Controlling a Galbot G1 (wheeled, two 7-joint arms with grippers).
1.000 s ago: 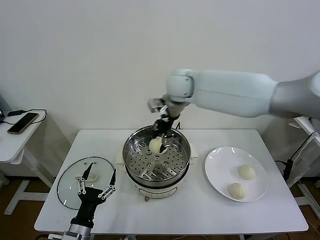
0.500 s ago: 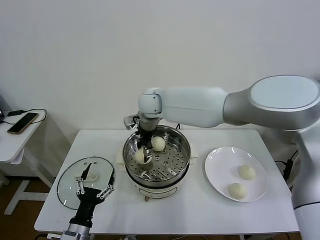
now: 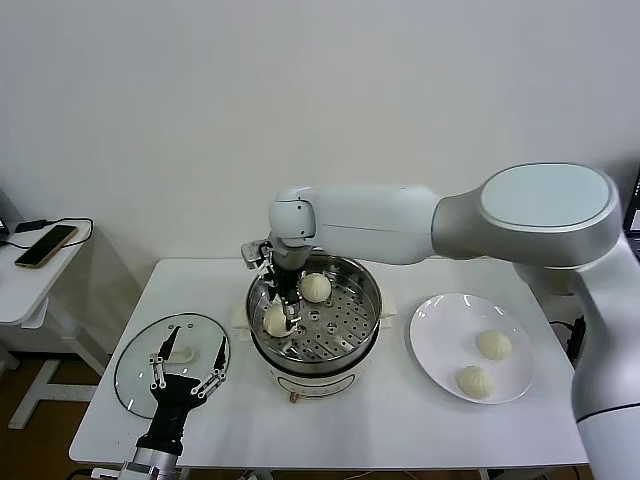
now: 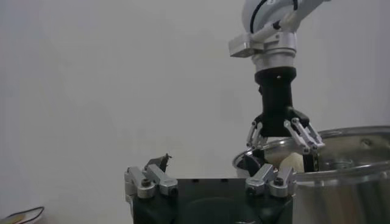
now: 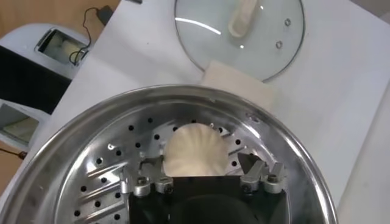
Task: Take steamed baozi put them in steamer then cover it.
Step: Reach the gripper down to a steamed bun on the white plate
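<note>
a plain white wall backs the white table [image 3: 400,420] i'm working over, with a small side table [image 3: 30,285] off to my left carrying a phone [image 3: 45,245] and its cable. the steamer [image 3: 365,295] sits at the middle of the table, its perforated tray showing inside the shiny steel wall.

my right gripper [image 3: 283,312] is reached across and down inside the steamer, on the side nearest my left. from the right wrist camera i see a baozi [image 5: 194,151] lying on the perforated tray right between the spread fingers [image 5: 251,164], which stand apart on either side of it; the jaws look parted, not clamped on the bun, though i can't tell whether the tips touch it. in the head view that same bun [image 3: 276,320] shows at the gripper's tip, low on the tray. a second baozi [image 3: 316,287] rests on the tray just beside it, toward the far wall.

two more baozi [image 3: 493,344] lie on the white plate [image 3: 435,325] to the right of the steamer, one [image 3: 472,381] nearer me than the other, apart from each other.

the glass lid [image 3: 135,360] lies flat on the table to the left of the steamer, white handle up. my left gripper [image 3: 186,383] hangs over the lid's near edge with its fingers splayed and nothing between them.
</note>
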